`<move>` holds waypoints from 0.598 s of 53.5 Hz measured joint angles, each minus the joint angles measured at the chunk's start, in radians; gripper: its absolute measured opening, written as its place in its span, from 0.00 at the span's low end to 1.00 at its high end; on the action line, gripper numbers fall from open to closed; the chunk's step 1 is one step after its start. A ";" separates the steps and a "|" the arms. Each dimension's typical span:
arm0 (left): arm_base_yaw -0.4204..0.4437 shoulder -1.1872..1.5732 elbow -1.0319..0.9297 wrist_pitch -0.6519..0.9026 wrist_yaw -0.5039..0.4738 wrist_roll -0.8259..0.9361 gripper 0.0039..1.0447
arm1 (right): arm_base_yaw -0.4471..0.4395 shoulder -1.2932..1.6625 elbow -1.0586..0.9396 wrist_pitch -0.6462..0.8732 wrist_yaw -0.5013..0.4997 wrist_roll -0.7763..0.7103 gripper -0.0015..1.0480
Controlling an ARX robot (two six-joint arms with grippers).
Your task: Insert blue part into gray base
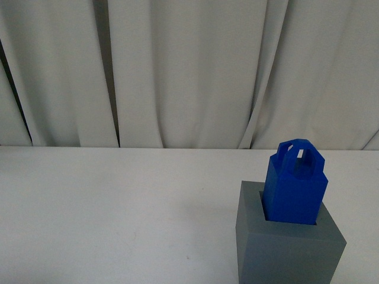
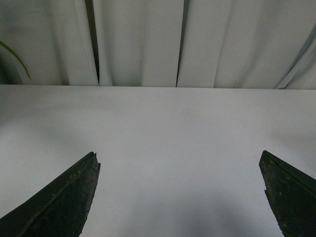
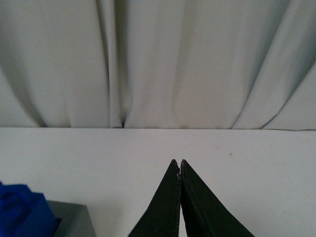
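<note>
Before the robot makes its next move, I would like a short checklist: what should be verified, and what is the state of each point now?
1. Blue part sits in the recess of the gray base: ok; its lower end is inside, handle up.
2. Blue part pushed fully down: cannot tell; the recess floor is hidden.
3. Blue part upright: not ok; it looks slightly tilted in the front view.
4. Left gripper free: ok; jaws wide apart, only bare table between them.
5. Right gripper free: ok; jaws closed together, holding nothing, apart from the base.
6. Base standing flat on the table: cannot tell; its bottom is out of frame.
</note>
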 joint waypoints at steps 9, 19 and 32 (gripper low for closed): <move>0.000 0.000 0.000 0.000 0.002 0.000 0.94 | -0.063 -0.112 -0.134 0.021 -0.045 0.008 0.02; 0.000 0.000 0.000 0.000 0.002 0.000 0.94 | -0.063 -0.209 -0.215 0.009 -0.047 0.008 0.02; 0.000 0.000 0.000 0.000 0.002 0.000 0.94 | -0.063 -0.360 -0.291 -0.066 -0.047 0.010 0.02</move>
